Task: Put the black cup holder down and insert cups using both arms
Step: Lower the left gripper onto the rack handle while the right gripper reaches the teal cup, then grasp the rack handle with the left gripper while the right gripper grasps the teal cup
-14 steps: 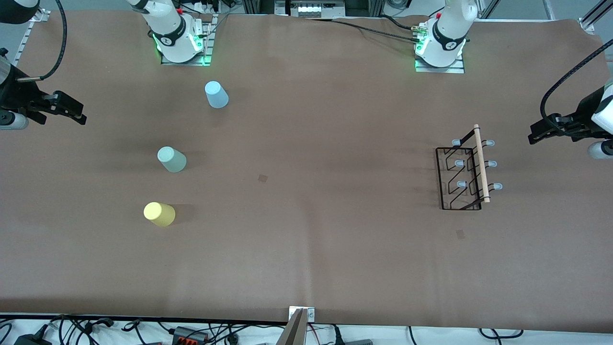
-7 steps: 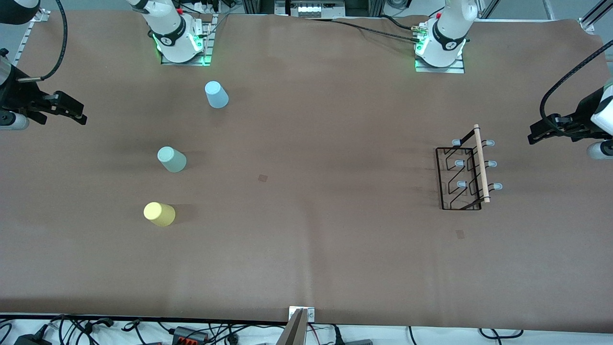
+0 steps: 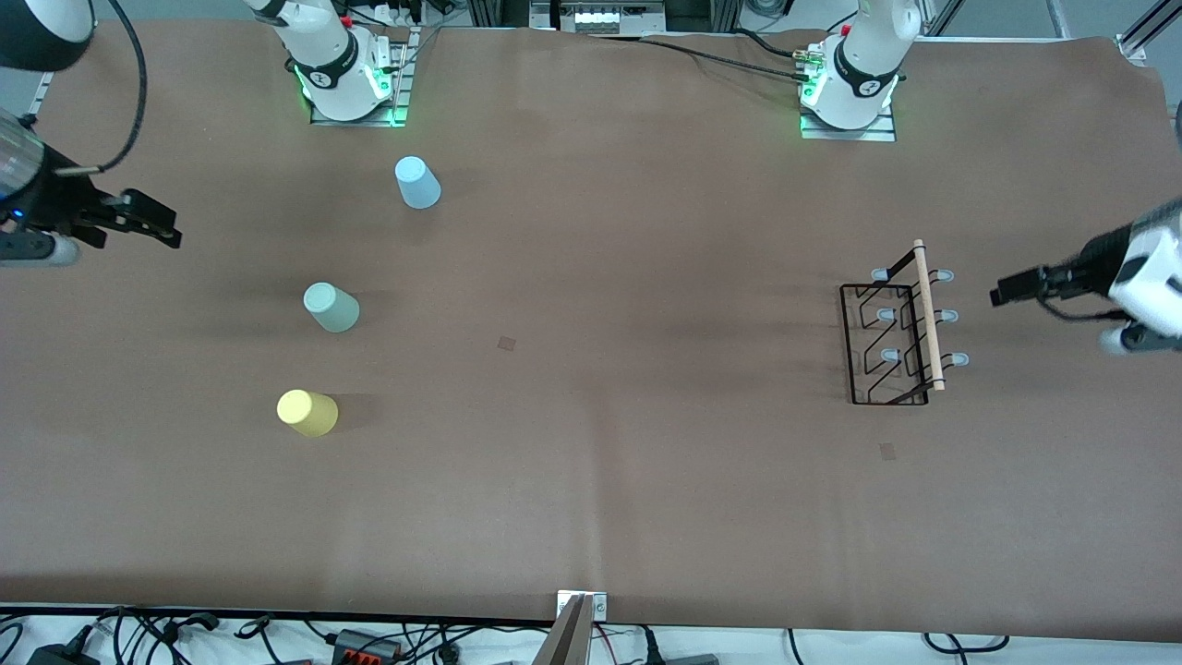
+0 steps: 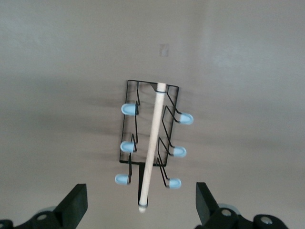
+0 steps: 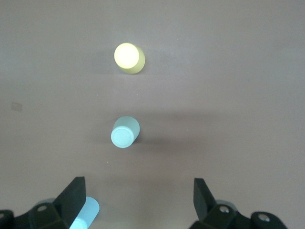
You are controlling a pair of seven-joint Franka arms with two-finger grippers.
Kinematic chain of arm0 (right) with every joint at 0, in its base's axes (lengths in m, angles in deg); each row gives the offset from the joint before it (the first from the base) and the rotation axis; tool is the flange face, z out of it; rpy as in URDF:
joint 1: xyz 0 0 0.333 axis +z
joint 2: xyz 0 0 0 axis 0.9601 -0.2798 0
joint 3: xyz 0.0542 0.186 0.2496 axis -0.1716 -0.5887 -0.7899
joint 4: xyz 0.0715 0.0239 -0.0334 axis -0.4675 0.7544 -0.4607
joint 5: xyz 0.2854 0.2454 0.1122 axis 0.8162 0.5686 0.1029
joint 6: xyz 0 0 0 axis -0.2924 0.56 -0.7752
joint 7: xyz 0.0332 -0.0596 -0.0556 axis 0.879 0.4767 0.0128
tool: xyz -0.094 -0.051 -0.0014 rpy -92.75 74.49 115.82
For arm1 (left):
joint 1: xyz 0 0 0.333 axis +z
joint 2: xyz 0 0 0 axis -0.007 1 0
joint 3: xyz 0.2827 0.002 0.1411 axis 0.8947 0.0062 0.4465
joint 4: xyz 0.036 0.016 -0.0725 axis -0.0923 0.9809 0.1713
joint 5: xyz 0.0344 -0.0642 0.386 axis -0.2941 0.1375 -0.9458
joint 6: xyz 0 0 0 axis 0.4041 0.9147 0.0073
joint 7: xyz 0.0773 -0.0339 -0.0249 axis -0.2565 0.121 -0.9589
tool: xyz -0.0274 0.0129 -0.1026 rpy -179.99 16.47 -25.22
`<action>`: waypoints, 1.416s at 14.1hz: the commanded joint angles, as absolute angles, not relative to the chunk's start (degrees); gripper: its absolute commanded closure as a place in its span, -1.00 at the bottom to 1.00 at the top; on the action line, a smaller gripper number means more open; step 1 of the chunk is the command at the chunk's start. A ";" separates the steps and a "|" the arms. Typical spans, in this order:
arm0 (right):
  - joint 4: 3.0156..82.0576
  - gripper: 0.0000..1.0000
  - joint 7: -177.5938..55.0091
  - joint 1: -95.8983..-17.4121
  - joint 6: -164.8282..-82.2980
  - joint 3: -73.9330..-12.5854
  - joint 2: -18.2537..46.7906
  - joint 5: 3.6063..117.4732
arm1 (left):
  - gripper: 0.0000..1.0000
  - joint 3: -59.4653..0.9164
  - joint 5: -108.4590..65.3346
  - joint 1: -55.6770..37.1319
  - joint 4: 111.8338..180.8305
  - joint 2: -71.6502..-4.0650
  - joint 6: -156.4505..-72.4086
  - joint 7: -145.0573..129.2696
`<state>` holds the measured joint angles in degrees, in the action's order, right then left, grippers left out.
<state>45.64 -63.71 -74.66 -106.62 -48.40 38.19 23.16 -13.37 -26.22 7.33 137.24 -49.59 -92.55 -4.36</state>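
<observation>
I log the yellow cup (image 3: 307, 413) nearest the front camera, toward the right arm's end; pale green cup (image 3: 331, 308) farther; light blue cup (image 3: 417, 182) farthest; all upside down. Black cup holder (image 3: 894, 325) stands toward the left arm's end. Left gripper (image 4: 140, 202) hangs released above the table beside the holder; right gripper (image 5: 138, 198) spread wide above the table near the cups.
</observation>
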 commanded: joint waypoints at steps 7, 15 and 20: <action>45.65 -1.00 -64.04 -73.14 -106.73 -48.45 34.66 23.52 | -1.00 -15.69 -26.60 6.81 153.74 -48.27 -108.78 -3.99; 44.33 -1.00 -63.07 -73.23 -107.34 -48.53 32.64 23.43 | -0.22 -15.87 -26.69 6.55 156.57 -48.54 -108.28 -3.64; 46.42 -1.00 -64.04 -72.87 -109.97 -48.53 32.11 23.34 | 0.34 -15.78 -26.69 7.33 156.57 -48.98 -105.38 -2.86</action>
<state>45.47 -63.78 -72.98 -108.60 -48.51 32.17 23.21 -15.69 -26.19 6.69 155.04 -47.21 -106.49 -4.29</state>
